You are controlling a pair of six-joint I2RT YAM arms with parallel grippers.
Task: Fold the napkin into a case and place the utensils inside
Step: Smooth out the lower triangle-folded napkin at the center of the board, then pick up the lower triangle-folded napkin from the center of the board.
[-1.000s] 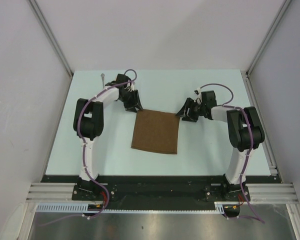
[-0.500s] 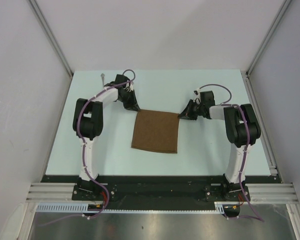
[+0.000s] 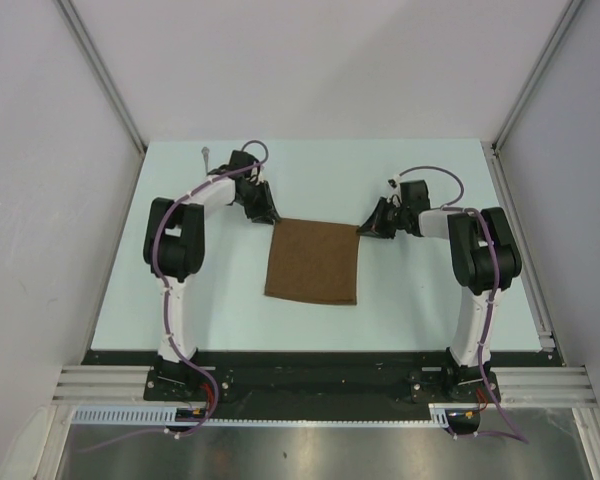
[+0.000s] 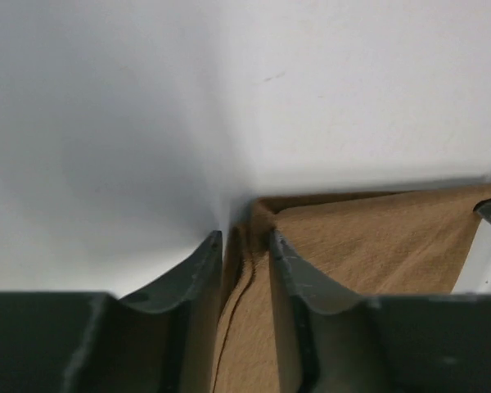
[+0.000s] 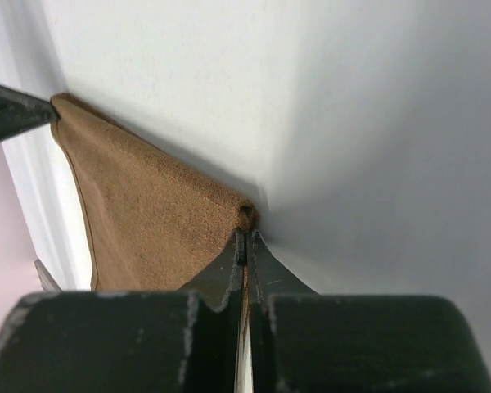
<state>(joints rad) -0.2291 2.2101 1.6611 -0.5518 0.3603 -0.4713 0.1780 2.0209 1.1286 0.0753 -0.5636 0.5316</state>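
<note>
We see both arms reaching forward and bending inward, wrists low over the pale table. The left gripper pinches the far left corner of the brown napkin. The right gripper is clamped tight on the far right corner, and the cloth lies flat between them. Plain white walls enclose the table.

A soft brown matte cloth napkin is spread flat in the middle as a roughly square panel, doubled over, with two layers seen at one far corner, and both far corners are pinched. One slim grey metal utensil is seen far-left, well apart from it
</note>
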